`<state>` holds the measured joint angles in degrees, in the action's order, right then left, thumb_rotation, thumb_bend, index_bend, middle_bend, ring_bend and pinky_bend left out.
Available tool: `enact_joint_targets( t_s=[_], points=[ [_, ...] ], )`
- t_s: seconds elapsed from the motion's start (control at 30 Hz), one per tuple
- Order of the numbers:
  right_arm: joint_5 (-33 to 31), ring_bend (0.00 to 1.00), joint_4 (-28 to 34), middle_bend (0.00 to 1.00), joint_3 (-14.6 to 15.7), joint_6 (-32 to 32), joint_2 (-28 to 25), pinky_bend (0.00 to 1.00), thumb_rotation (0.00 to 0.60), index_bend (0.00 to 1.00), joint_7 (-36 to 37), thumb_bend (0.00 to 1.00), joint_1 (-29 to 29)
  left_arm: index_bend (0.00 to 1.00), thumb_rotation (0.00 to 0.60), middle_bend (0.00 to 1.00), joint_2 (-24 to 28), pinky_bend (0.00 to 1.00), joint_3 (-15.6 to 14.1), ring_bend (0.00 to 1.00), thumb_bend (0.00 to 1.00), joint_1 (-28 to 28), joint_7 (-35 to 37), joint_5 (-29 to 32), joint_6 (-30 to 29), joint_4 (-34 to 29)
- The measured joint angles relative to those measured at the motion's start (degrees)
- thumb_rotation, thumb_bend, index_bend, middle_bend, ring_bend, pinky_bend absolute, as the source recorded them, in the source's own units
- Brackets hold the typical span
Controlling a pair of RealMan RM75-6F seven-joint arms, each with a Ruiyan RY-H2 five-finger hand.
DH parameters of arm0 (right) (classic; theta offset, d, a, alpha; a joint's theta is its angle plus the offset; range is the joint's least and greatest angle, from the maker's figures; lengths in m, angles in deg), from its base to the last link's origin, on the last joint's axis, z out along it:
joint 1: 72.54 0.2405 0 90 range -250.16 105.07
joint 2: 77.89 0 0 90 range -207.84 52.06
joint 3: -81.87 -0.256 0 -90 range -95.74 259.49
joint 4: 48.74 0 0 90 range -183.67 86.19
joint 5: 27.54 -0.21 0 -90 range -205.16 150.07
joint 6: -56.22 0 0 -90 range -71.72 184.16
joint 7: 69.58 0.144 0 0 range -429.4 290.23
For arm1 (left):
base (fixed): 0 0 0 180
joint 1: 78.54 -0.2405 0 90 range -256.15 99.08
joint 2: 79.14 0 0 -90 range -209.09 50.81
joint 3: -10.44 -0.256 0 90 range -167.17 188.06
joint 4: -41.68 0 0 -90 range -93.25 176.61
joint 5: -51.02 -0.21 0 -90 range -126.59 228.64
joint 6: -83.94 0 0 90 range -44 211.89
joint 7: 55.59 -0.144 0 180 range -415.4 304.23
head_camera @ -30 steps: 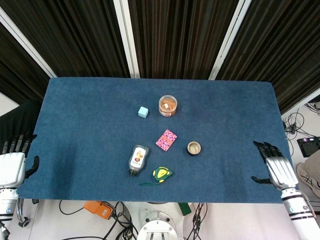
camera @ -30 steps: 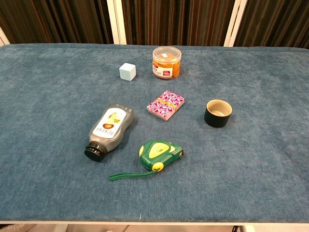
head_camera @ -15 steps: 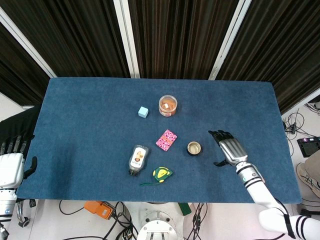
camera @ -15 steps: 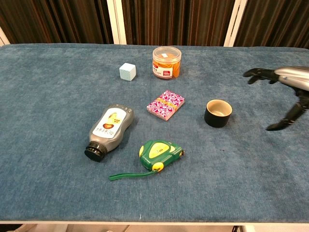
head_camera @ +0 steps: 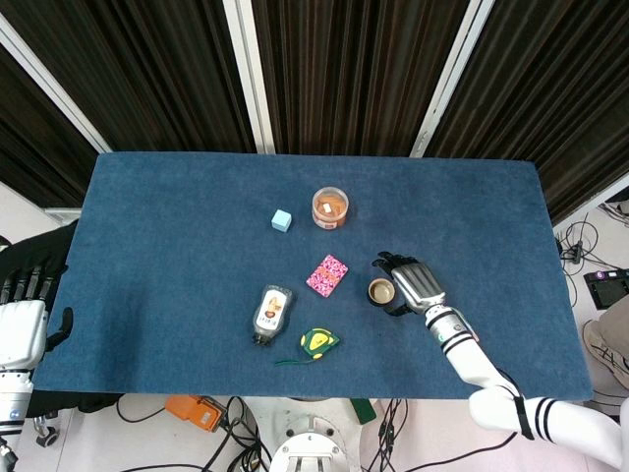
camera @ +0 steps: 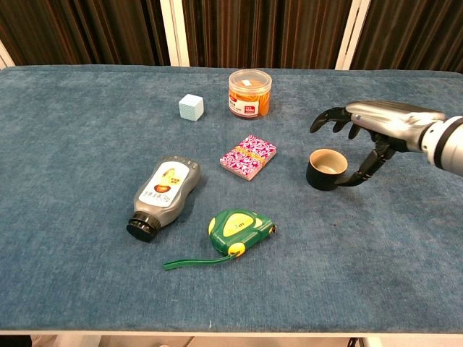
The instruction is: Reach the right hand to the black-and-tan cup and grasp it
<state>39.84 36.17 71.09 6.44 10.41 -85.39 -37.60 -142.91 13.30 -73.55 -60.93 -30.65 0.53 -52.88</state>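
The black-and-tan cup [head_camera: 380,291] [camera: 325,168] stands upright on the blue table, right of centre. My right hand [head_camera: 407,280] [camera: 365,126] hovers just right of it and above it, fingers spread and arched over the rim, thumb reaching down beside the cup's right wall. Nothing is gripped; I cannot tell whether the thumb touches the cup. My left hand [head_camera: 25,320] hangs off the table's left edge, fingers apart and holding nothing; only the head view shows it.
A pink patterned card box [camera: 248,156] lies left of the cup. An orange-filled clear jar [camera: 249,93] and a pale blue cube [camera: 191,107] sit further back. A grey bottle [camera: 163,189] lies on its side beside a green tape measure [camera: 239,229] near the front.
My right hand has swept in from the table's right edge to the cup, now arching over it. The left hand and the objects have stayed put.
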Motion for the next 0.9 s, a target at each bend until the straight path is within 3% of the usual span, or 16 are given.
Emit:
enact_joint_targets(
  t_s=[0.57,0.9],
  points=[
    [-2.6,0.46,-2.7,0.37,0.9,-0.3,3.4,0.57,0.6,0.39,-2.4,0.48,3.0,0.14,0.6,0.04,0.3,0.07,0.2,0.1,0.45,0.0,1.6,0.8,0.6,-0.5],
    [-1.9,0.55,-1.7,0.45,0.7,-1.8,3.0,0.65,0.6,0.48,-2.1,0.55,3.8,0.14,0.6,0.04,0.4,0.07,0.4,0.11,0.45,0.1,2.1,1.0,0.8,-0.5]
  ],
)
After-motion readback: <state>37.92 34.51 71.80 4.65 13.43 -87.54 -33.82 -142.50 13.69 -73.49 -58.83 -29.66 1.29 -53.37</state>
